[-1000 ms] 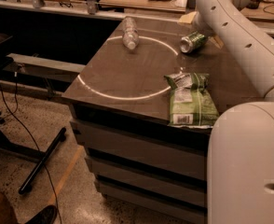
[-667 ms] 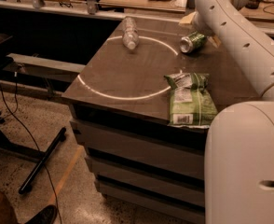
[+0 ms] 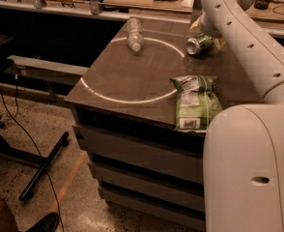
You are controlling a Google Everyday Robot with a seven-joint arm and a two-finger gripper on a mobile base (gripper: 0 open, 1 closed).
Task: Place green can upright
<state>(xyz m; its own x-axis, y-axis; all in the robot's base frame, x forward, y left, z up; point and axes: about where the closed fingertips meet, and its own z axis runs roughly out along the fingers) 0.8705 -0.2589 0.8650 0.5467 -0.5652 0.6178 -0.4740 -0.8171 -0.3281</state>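
Can [image 3: 200, 44] lies on its side at the table's [image 3: 132, 79] far right, gripper [image 3: 198, 26] just beyond it, part open and empty; best to grasp across the body, rotate top-up, release once it sits flat.

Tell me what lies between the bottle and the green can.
Camera view: only bare tabletop, crossed by the white circle line, lies between bottle and green can. The end effector is right at the can.
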